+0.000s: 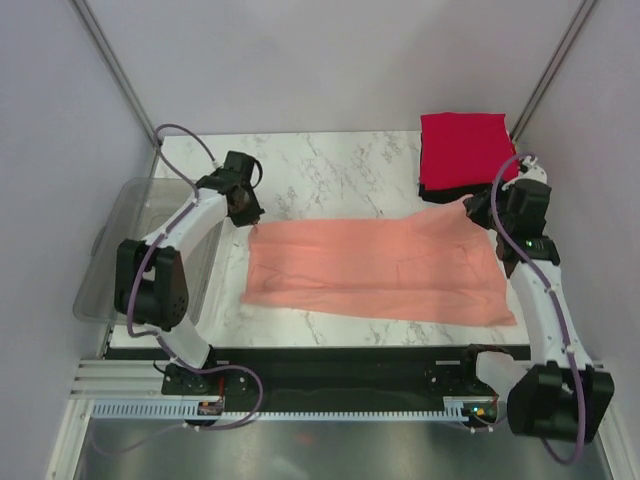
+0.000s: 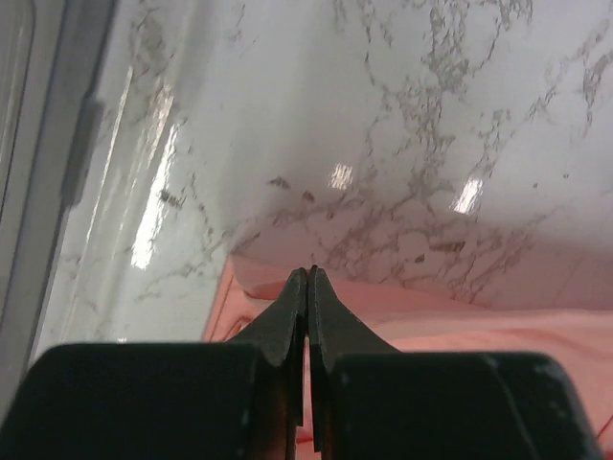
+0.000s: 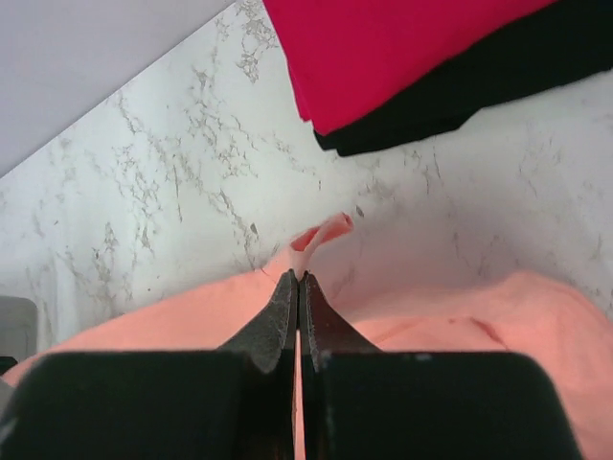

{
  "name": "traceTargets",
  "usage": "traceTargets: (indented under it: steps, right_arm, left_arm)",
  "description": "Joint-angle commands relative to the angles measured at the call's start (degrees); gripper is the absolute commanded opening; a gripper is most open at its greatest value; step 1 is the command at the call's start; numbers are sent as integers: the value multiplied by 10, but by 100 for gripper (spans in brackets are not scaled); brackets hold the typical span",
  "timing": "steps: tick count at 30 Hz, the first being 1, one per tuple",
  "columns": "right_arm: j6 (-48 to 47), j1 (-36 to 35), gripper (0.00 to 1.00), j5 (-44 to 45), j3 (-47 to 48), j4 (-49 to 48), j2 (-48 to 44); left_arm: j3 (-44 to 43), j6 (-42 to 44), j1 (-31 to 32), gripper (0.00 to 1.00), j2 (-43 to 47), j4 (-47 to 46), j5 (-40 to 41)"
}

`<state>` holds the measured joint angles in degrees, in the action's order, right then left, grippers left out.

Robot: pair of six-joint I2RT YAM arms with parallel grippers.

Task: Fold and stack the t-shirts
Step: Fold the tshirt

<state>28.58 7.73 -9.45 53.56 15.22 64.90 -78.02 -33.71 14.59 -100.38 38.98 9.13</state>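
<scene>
My left gripper (image 2: 306, 273): jaws pressed together at the 10 o'clock corner of the salmon-pink t-shirt (image 1: 370, 270); I cannot tell whether cloth is caught.
My right gripper (image 3: 299, 276): clamped on that shirt's raised 2 o'clock corner, a pink nub poking past my tips.
Salmon-pink t-shirt: spread across the middle of the marble table (image 1: 330, 165).
Folded stack: red t-shirt (image 1: 462, 150) on black t-shirt (image 3: 479, 86), at 1 o'clock.

I can read no words, numbers, brands or signs in any of my views. The salmon-pink t-shirt (image 1: 370, 270) between my left gripper (image 2: 308, 271) and my right gripper (image 3: 298, 276), the red t-shirt (image 1: 462, 145) beyond my right gripper, and the marbled tabletop (image 1: 330, 170) show only plain surface.
</scene>
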Motion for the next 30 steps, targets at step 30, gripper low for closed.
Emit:
traceTargets:
  steps: [30]
  right_arm:
    - [319, 25, 0, 260, -311, 204, -548]
  left_arm:
    - [250, -49, -42, 2, 236, -123, 63]
